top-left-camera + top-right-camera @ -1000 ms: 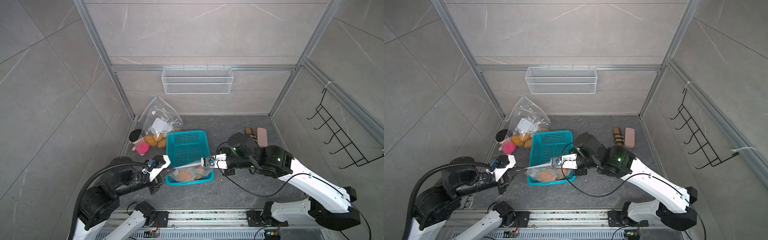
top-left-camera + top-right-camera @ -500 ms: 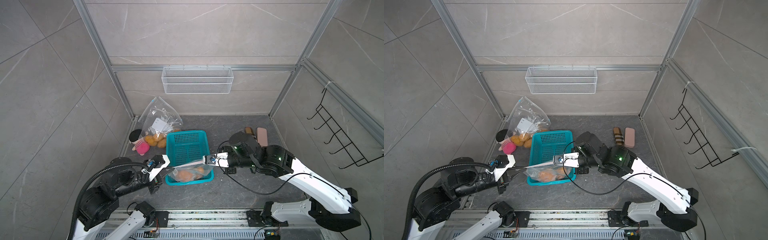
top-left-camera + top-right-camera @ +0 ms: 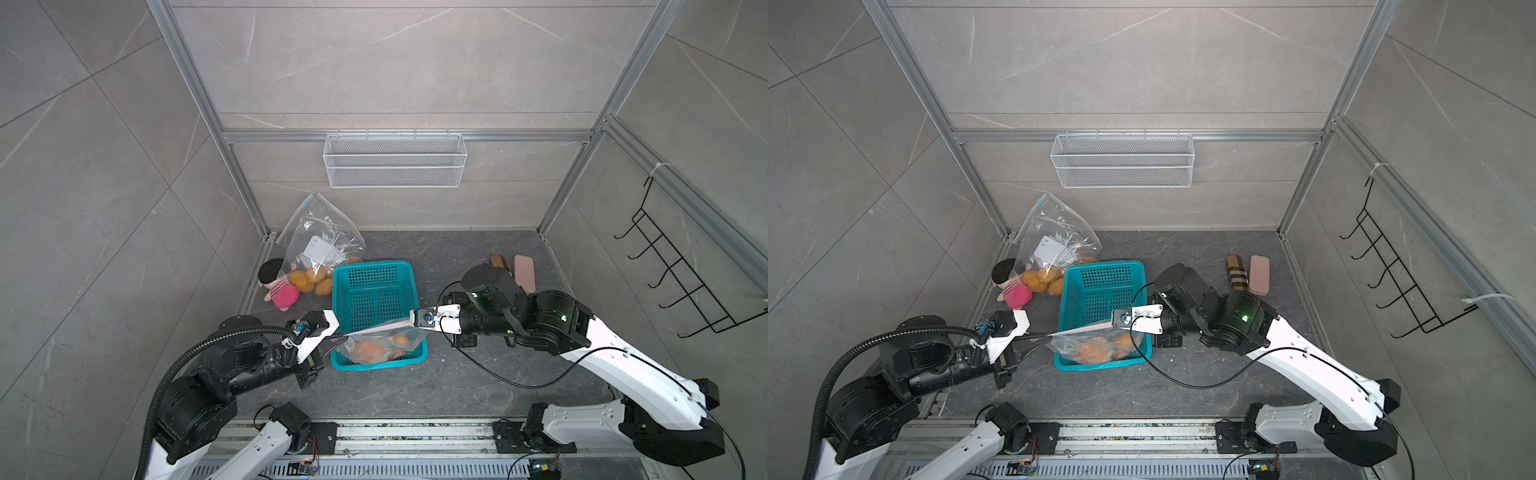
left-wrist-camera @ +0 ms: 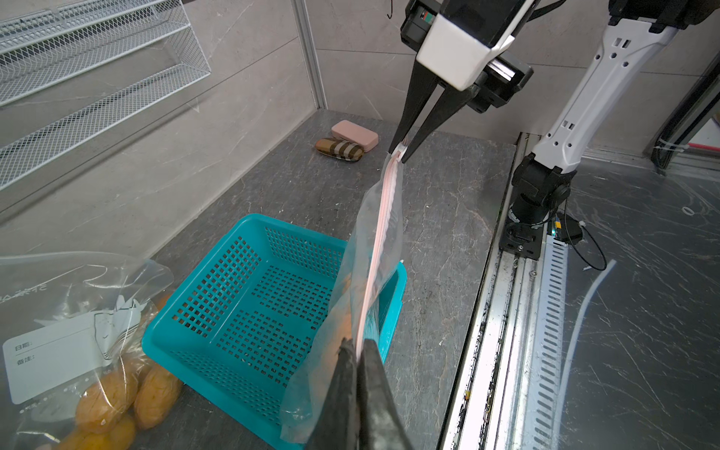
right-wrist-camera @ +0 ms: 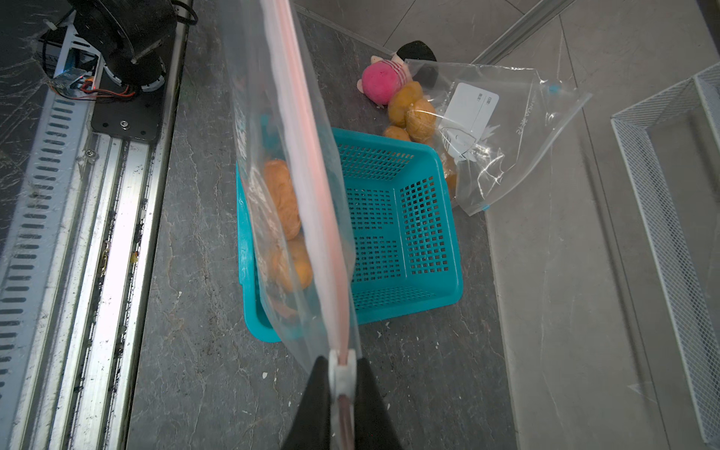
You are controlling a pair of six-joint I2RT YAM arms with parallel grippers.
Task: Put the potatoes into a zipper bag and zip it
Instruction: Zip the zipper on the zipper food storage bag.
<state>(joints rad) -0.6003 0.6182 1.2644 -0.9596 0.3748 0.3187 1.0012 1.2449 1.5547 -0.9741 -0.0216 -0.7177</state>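
1. Table [image 3: 415, 386]: dark stone top carrying every item below.
2. Basket [image 3: 372, 264]: teal, perforated, mid-table. No loose item shows inside it.
3. Bag [image 3: 386, 336]: clear, hung taut between both arms over the basket's near end. Its belly sags inside that end, but whether it rests on the basket floor cannot be told.
4. Spare bag [image 3: 324, 237]: clear with a white label, slumped at the back left corner. It holds several potatoes in its lower end, against the basket's far left corner.
5. Zip strip [image 4: 380, 233]: pink, and its long axis runs straight from one gripper to the other. It reads as one flat band with no gap visible, so the seal is probably run shut or nearly so.
6. Left gripper [image 4: 356, 346]: fingers pressed together on the strip's left end, anchoring it.
7. Right gripper [image 5: 343, 362]: fingers pinching the slider at the opposite end. It is the arm placed for any remaining pull, along the strip and away from the left gripper.
8. Potatoes [image 3: 368, 351]: about three orange-tan tubers, low in the held bag.
9. Doll [image 3: 282, 293]: pink plush beside the spare bag, not in it.
10. Cases [image 3: 523, 272]: one pink and one plaid, side by side at the back right, well apart from the work.
11. Slider [image 5: 342, 370]: white. Whether it has reached the strip's end cannot be told.
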